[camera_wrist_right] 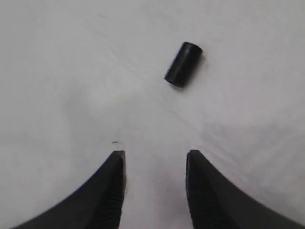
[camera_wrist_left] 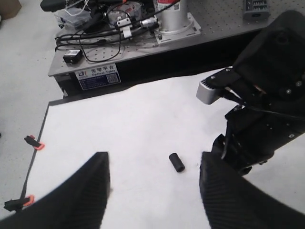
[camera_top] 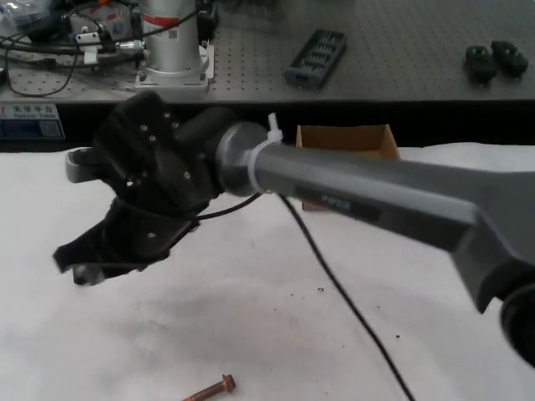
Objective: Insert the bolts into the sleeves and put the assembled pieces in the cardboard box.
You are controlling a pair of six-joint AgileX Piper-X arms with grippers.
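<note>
right claw [camera_wrist_right: 154,160] spread | sleeve [camera_wrist_right: 183,64] lies ahead of it, not touching

1. We log the sleeve [camera_wrist_right: 183,64] lying on the cloth [camera_top: 251,334], just ahead of the right gripper [camera_wrist_right: 155,183] and apart from it.
2. We log the bolt [camera_top: 209,390] on the cloth's near side.
3. We log the cardboard box [camera_top: 343,142] at the cloth's far edge, well apart from the bolt.

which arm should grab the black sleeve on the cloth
Right. The right gripper, open, hangs close by the sleeve; the left gripper, also open, sits farther back from it.
</note>
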